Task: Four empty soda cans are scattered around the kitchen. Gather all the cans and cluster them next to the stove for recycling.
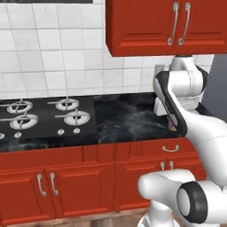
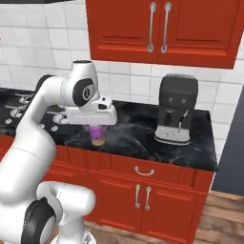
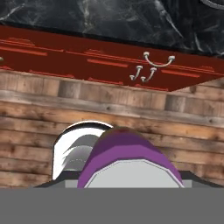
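Left base view: the stove [image 1: 44,119] sat at 9 o'clock on the black desk [image 1: 128,119], four ring burners, small knobs along its front edge. White tile wall behind, red upper cabinet [image 1: 166,26] at 1 o'clock w/ two silver handles. Robot arm [image 1: 186,115] rose from 5 o'clock and bent up toward 2 o'clock, blocking the desk's right end. Red lower cabinets [image 1: 66,181] ran under the desk.

Right base view: arm came up from 7 o'clock, hand held out over the floor in front of the desk [image 2: 138,131], near centre. The fingers [image 2: 97,127] were hidden under the white hand body, but a pink-purple soda can [image 2: 97,135] w/ a yellowish band at the bottom hung upright directly below the hand, its top tucked up into it — closed on the can as far as could be told. Can was held in the air over the floor, in front of the desk, not touching the surface. Stove [image 2: 24,102] partly visible at 9 o'clock, behind the arm. Black coffee machine [image 2: 176,109] stood at 3 o'clock on the desk, well apart from the can. Upper cabinet [image 2: 162,28] at 12 o'clock.

Hand view: can's purple side and silver top [image 3: 129,168] sat at 6 o'clock, close to the lens. Above it wooden floor [image 3: 109,105], then red cabinet front [image 3: 87,61] w/ silver handles, black desk edge [image 3: 87,17] at 12 o'clock.
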Robot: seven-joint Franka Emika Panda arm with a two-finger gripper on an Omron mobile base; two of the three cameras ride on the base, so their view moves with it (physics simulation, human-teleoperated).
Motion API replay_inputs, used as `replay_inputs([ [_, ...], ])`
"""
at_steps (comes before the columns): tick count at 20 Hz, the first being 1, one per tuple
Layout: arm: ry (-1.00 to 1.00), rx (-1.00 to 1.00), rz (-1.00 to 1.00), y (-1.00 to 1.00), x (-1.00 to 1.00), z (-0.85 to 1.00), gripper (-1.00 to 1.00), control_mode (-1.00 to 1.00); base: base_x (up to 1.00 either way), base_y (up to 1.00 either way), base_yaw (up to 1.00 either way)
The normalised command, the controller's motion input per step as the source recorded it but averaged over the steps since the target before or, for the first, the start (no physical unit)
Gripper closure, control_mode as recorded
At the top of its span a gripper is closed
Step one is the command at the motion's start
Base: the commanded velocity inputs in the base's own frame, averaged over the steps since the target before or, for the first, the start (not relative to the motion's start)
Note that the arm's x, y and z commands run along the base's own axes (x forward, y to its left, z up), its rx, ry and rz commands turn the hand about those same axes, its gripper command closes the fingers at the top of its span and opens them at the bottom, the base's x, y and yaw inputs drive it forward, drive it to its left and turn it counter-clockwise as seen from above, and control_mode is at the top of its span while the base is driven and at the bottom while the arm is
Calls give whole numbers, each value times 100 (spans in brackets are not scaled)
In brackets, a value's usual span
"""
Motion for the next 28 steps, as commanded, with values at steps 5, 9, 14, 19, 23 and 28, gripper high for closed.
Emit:
replay_inputs([
  [5, 0, 0, 0, 0, 0, 0, 100, 100, 68, 100, 0],
  [9, 0, 0, 0, 0, 0, 0, 100, 100, 67, 86, 0],
  [14, 0, 0, 0, 0, 0, 0, 100, 100, 53, 19, 0],
  [19, 0, 0, 0, 0, 0, 0, 100, 100, 26, -24, 1],
  [23, 0, 0, 0, 0, 0, 0, 100, 100, 9, -32, -1],
  [28, 0, 0, 0, 0, 0, 0, 100, 100, 45, -11, -11],
])
